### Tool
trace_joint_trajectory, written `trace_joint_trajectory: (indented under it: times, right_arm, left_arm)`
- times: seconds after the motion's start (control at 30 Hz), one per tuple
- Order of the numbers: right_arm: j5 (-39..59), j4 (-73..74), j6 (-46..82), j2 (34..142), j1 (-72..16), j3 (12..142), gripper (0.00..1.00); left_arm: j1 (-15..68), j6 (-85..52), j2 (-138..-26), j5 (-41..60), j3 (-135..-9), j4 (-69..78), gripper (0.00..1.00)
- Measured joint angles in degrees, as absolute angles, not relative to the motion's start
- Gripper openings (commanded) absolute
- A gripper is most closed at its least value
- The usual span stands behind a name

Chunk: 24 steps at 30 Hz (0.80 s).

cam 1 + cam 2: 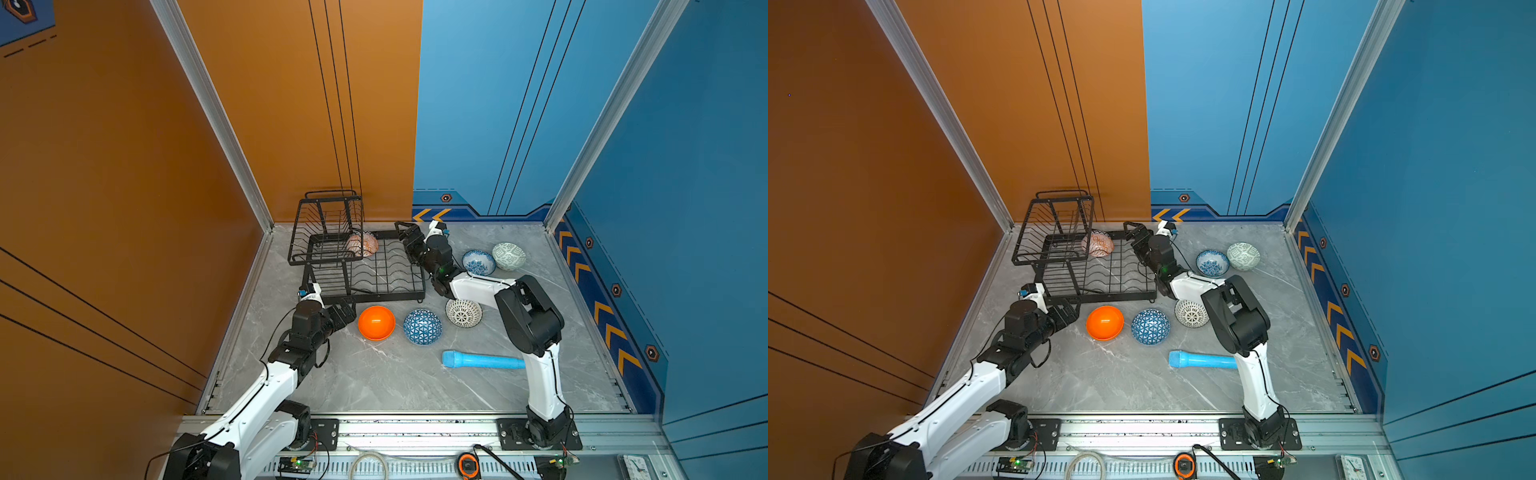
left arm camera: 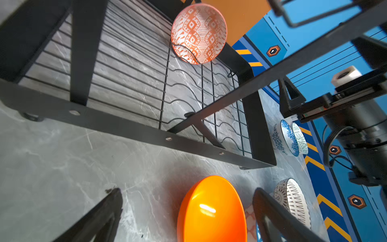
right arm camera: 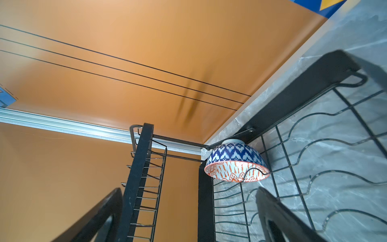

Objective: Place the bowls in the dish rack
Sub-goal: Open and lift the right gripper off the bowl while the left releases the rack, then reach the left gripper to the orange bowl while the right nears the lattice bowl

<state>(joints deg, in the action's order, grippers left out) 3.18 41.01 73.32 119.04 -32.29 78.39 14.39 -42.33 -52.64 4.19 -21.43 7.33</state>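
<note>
Left gripper (image 1: 345, 311) is low over the table (image 1: 374, 382), just in front of the front left corner of the dish rack (image 1: 376, 296). In the left wrist view its fingers (image 2: 104, 211) are spread wide with nothing between them. The plain orange bowl (image 1: 376, 323) sits rim up on the table just beside this gripper. Whether the two touch cannot be confirmed from these angles. The dish rack stands against the far left of the table, with its raised basket (image 1: 328, 224) to the left and the lower tray (image 1: 1100, 297) extending to the right. One bowl is loaded. The orange-and-white diamond bowl (image 1: 363, 244) stands on edge in the tray's far row of wavy dividers, right beside the basket, and both wrist views (image 2: 199, 33) (image 3: 236, 165) show it there. Right gripper (image 1: 405, 233) hangs over the far right corner of the tray, pointed toward that bowl but apart from it. Its fingers (image 3: 270, 211) are parted and empty. The remaining bowls are on the table outside the rack. The blue triangle bowl (image 1: 422, 327) lies rim up just right of the orange one. The white dotted bowl (image 1: 464, 313) is next, partly covered by the right arm. The blue floral bowl (image 1: 478, 262) and the pale green bowl (image 1: 508, 256) sit touching each other farther back on the right. A light blue cylinder (image 1: 482, 360) lies on its side near the front, running behind the right arm.
</note>
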Motion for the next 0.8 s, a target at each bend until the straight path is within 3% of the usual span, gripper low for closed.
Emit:
trace_joint_trajectory:
  times: [0.33, 0.63, 0.8]
  right_arm:
    - [7.77, 24.71, 61.32, 109.06, -29.95, 74.50, 1.00]
    - [1.98, -2.66, 39.33, 100.20, -33.58, 80.14, 1.00]
    - [-3.18, -10.44, 32.77, 97.10, -35.66, 79.26, 1.00]
  left_arm:
    - [16.60, -43.16, -55.55, 6.72, -21.67, 0.08, 0.98]
    - [17.67, -42.72, -60.10, 8.73, -24.18, -2.66, 1.00]
    - [18.70, -41.36, -63.40, 9.30, -25.74, -3.09, 0.89]
